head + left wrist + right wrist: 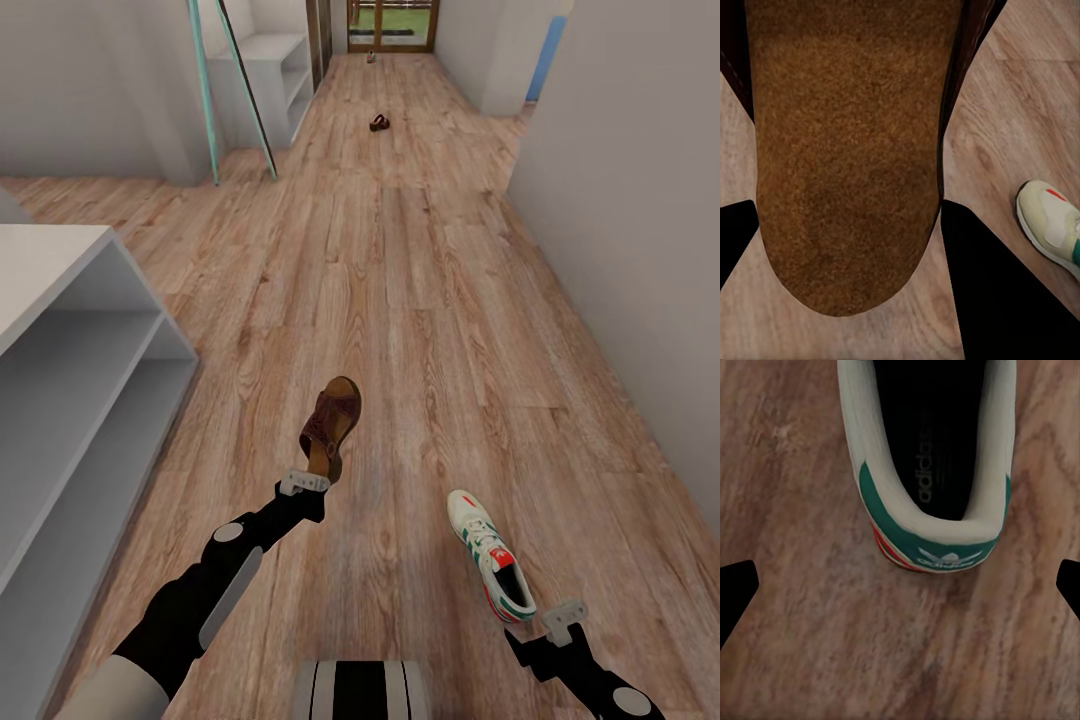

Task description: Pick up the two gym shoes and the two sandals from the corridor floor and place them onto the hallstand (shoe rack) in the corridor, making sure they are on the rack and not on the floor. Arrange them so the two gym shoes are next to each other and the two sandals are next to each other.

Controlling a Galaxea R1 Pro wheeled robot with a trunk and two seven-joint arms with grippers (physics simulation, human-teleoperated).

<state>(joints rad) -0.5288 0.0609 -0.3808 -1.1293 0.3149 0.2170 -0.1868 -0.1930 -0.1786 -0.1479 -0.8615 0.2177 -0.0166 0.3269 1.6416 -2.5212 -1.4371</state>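
Observation:
One dark brown sandal hangs roughly level above the corridor floor, and my left gripper is shut on its heel. In the left wrist view its tan sole sits between the black fingers. A white gym shoe with green stripes lies on the floor at the lower right, also seen in that wrist view. My right gripper is open just behind its heel, not touching. A second sandal lies far down the corridor. The hallstand stands at the left.
A small shoe-like object lies near the glass door at the corridor's far end. Another white shelf unit stands far left behind slanted green poles. A pale wall runs along the right side.

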